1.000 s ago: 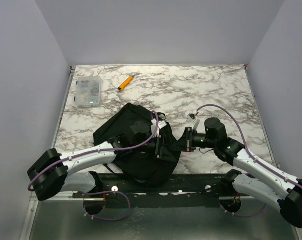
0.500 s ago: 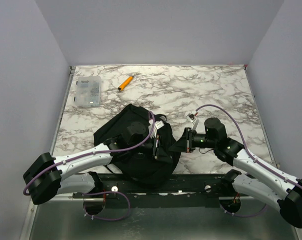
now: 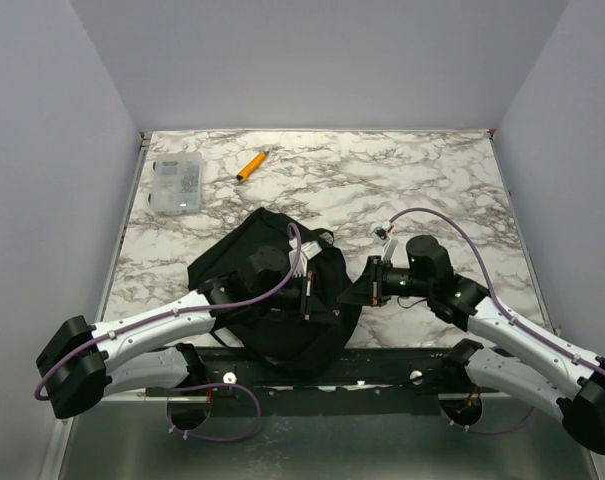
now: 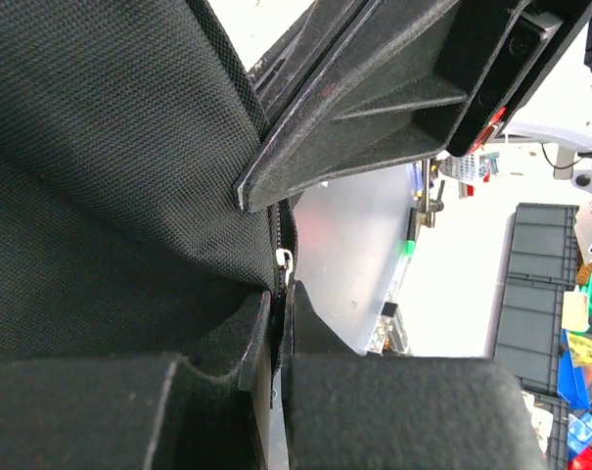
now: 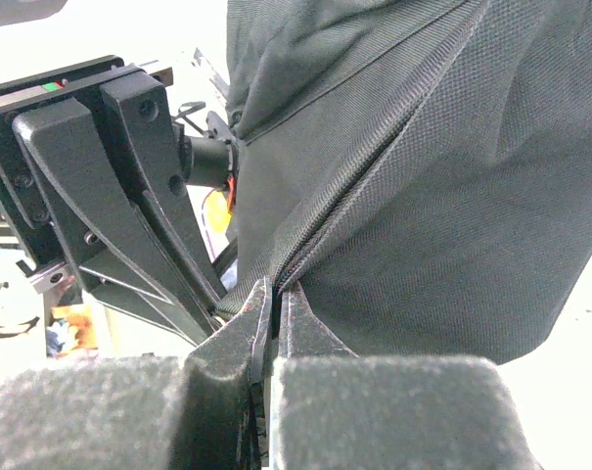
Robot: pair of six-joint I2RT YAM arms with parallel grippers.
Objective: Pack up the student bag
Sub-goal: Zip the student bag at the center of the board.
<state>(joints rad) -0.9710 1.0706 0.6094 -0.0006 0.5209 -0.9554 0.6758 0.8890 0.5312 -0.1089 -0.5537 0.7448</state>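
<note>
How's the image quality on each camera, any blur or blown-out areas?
Top external: sharp and evenly lit around the student bag. Left wrist: left hand pads blurred, background blown out white. Right wrist: right hand pads out of focus, fabric weave crisp, lower-right corner washed out.

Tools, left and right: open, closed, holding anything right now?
Left tool: closed, pinching the student bag at its zipper line.
Right tool: closed, gripping the student bag's fabric at the zipper seam.
</note>
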